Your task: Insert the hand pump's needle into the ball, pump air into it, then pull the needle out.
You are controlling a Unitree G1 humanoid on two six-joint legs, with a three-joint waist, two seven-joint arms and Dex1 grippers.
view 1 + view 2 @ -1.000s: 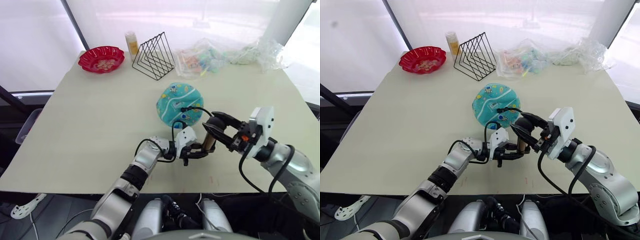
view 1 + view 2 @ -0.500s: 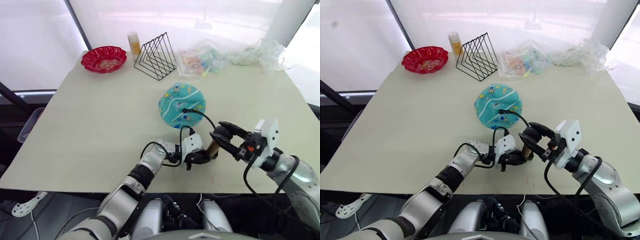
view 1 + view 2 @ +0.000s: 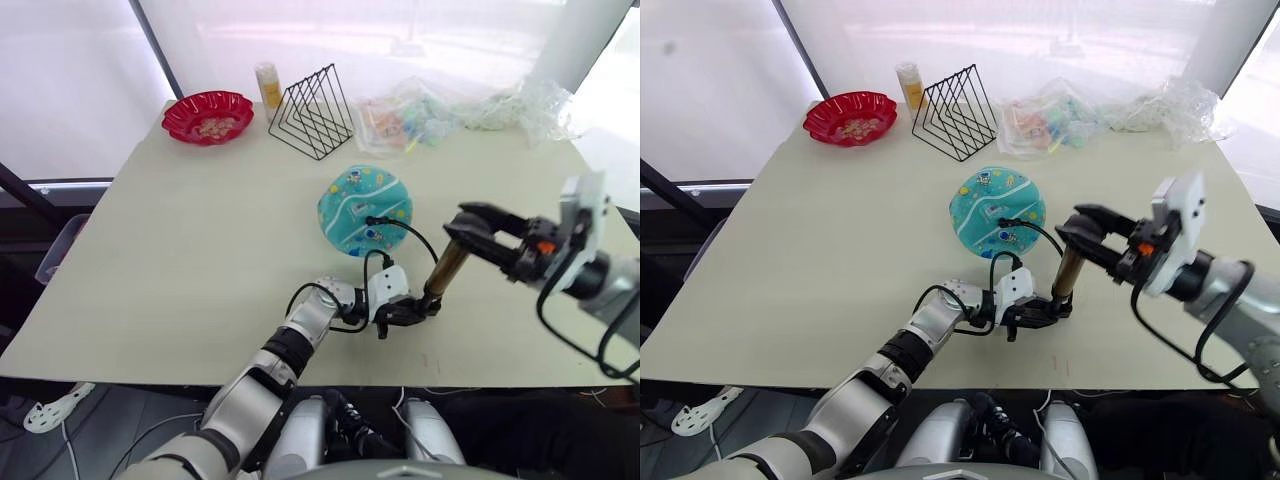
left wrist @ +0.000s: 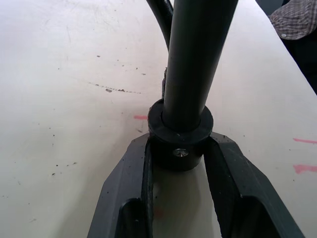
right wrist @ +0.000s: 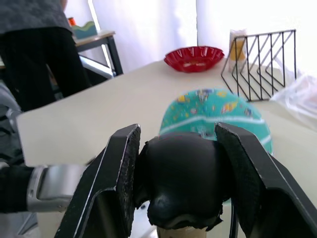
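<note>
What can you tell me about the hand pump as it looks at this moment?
The hand pump is a slim bronze-gold metal cylinder with black ends, held tilted above the table. The left gripper clamps its black base collar; the right gripper is shut on its black handle at the top. A thin black hose loops from the pump onto the teal ball.

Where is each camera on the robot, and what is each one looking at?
Left and right eye views: on the head, looking down over both arms at the table and the ball.
Left wrist view: on the left wrist; the left gripper clamps the hand pump at its base.
Right wrist view: on the right wrist; the right gripper grips the pump's handle, facing the ball.
Shared: all show the pump.
</note>
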